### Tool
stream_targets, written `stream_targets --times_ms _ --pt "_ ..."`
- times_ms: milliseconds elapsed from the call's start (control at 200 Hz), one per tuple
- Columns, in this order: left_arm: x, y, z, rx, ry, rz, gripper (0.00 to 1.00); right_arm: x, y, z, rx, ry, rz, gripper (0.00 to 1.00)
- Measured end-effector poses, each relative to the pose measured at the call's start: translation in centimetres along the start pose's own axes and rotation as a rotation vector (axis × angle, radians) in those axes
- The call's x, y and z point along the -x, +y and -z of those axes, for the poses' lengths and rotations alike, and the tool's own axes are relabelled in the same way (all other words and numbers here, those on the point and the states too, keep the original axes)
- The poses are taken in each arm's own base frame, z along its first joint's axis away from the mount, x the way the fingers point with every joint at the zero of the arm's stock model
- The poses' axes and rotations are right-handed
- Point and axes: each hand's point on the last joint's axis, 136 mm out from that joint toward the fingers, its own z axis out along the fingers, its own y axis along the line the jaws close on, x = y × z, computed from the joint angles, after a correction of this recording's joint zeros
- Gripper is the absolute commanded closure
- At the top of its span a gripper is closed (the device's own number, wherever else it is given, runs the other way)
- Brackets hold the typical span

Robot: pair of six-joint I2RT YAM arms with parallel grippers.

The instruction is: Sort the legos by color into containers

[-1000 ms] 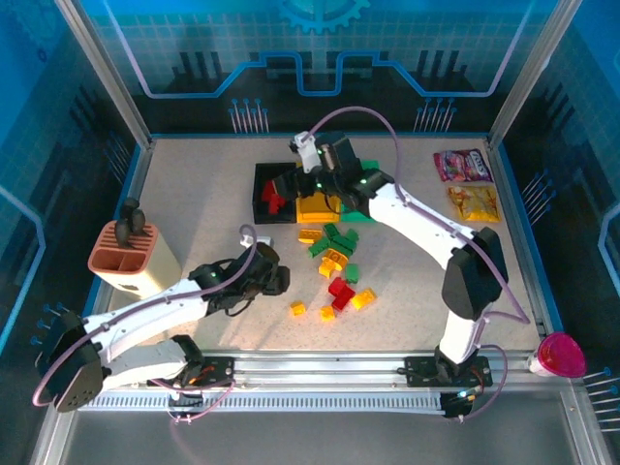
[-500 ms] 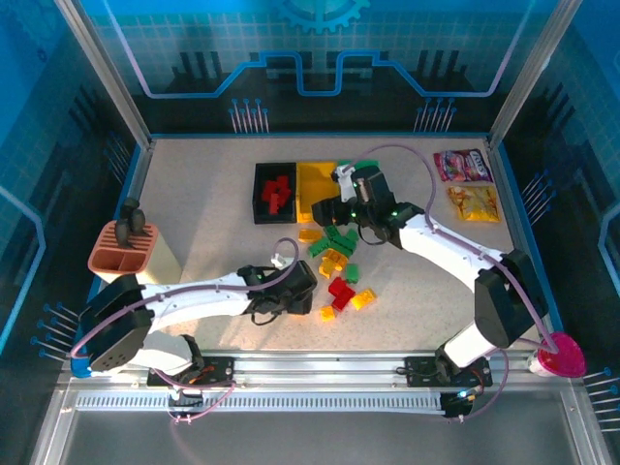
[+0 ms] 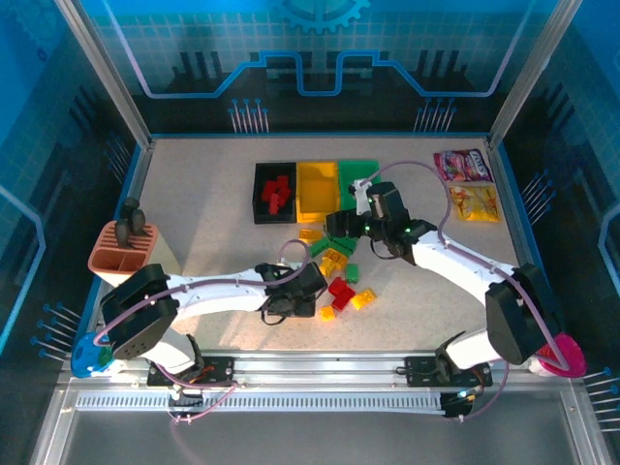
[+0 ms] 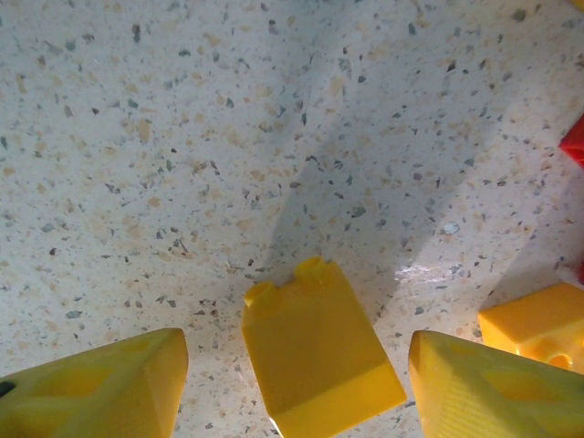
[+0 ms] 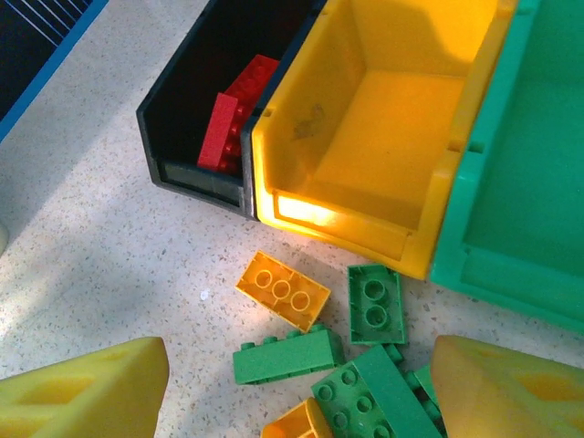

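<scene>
The containers stand in a row at the back: black bin [image 3: 274, 192] [image 5: 196, 109] with red legos [image 5: 233, 119] inside, yellow bin [image 3: 318, 189] [image 5: 383, 137], green bin [image 3: 356, 174] [image 5: 529, 182]. Loose legos [image 3: 337, 266] in red, yellow and green lie in a pile in front of them. My left gripper [image 3: 308, 295] [image 4: 297, 383] is open low over the table, a small yellow brick [image 4: 319, 356] lying between its fingers [image 4: 100, 388], untouched. My right gripper [image 3: 354, 225] [image 5: 297, 392] hangs open over green bricks [image 5: 287, 356] and an upturned yellow brick [image 5: 283, 290].
Two snack packets [image 3: 463, 165] lie at the back right. A terracotta-and-cream holder [image 3: 126, 254] stands at the left edge. A pink cup [image 3: 560, 354] sits at the front right corner, a blue cup [image 3: 89, 356] at the front left.
My left arm has reached rightward to the pile's near left side. My right gripper has come back from over the bins to the pile's far edge.
</scene>
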Motion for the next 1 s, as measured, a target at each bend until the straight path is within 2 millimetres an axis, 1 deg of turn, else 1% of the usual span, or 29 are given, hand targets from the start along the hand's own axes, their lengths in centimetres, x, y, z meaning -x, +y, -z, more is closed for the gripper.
stream_targets --times_ms 115,205,255,450,595,770,836,876,941,1001 --pt "-0.4 0.0 -0.5 0.012 0.019 0.008 0.42 -0.3 -0.2 0.1 -0.002 -0.003 -0.01 0.24" --pt "-0.7 0.0 -0.7 0.016 0.03 0.009 0.52 -0.8 -0.5 0.2 -0.006 -0.002 -0.017 0.24" --pt "-0.7 0.0 -0.8 0.015 0.034 0.008 0.56 -1.0 -0.7 0.2 -0.007 0.002 -0.02 0.24" --pt "-0.8 -0.1 -0.8 0.008 0.04 0.022 0.67 -1.9 -1.1 0.3 -0.014 0.011 -0.031 0.24" --pt "-0.8 -0.2 -0.7 0.007 0.038 0.028 0.71 -2.0 -1.4 0.7 -0.021 0.002 -0.04 0.25" --pt "-0.4 -0.2 -0.4 0.014 0.026 0.019 0.72 -2.3 -1.7 1.0 -0.03 -0.004 -0.044 0.25" --pt "0.4 -0.6 0.2 0.008 0.01 0.009 0.72 -2.5 -1.8 1.3 -0.035 -0.005 -0.045 0.25" --pt "1.4 -1.0 0.7 -0.004 -0.007 0.008 0.72 -2.8 -1.9 1.5 -0.039 -0.006 -0.046 0.25" --pt "3.6 -1.7 1.8 -0.032 -0.044 0.02 0.72 -3.1 -2.1 1.9 -0.043 -0.01 -0.046 0.25" --pt "6.3 -2.5 3.1 -0.066 -0.092 0.032 0.72 -3.3 -2.2 2.2 -0.049 -0.016 -0.047 0.25"
